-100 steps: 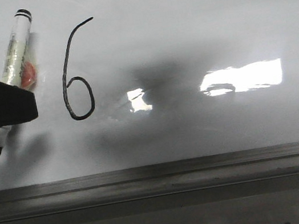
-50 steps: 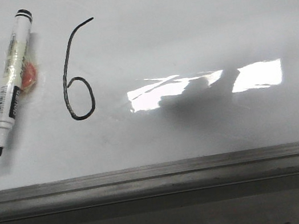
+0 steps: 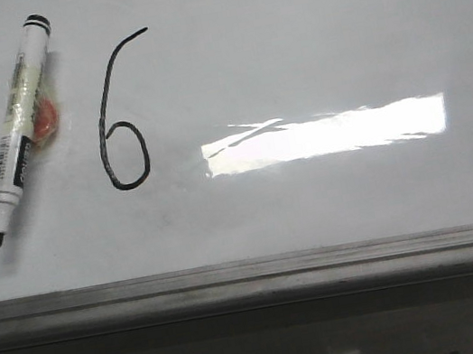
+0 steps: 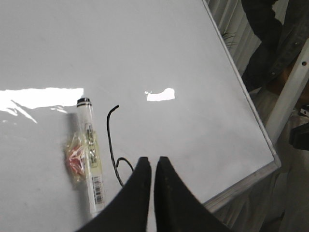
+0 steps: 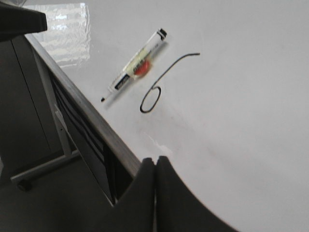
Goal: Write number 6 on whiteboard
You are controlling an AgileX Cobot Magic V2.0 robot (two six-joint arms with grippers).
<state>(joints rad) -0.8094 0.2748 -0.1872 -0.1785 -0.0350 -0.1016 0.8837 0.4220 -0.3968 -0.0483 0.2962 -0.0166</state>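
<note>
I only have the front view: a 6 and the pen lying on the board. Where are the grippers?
Observer: Left gripper is above the board, near the 6, fingers together, empty.
Operator: And the right?
Observer: Right gripper is also closed and empty, over the board's near frame.
Operator: Pen capped?
Observer: No, the right wrist view shows the pen with its tip bare, pointing towards the frame.

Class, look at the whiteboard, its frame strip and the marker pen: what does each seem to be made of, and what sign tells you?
Whiteboard: smooth, glossy coated panel, since it mirrors a bright light patch; the core can't be told.
Frame strip: probably brushed metal, grey with a dull lengthwise sheen.
Marker pen: likely plastic, with a white barrel, printed label and black end cap.
</note>
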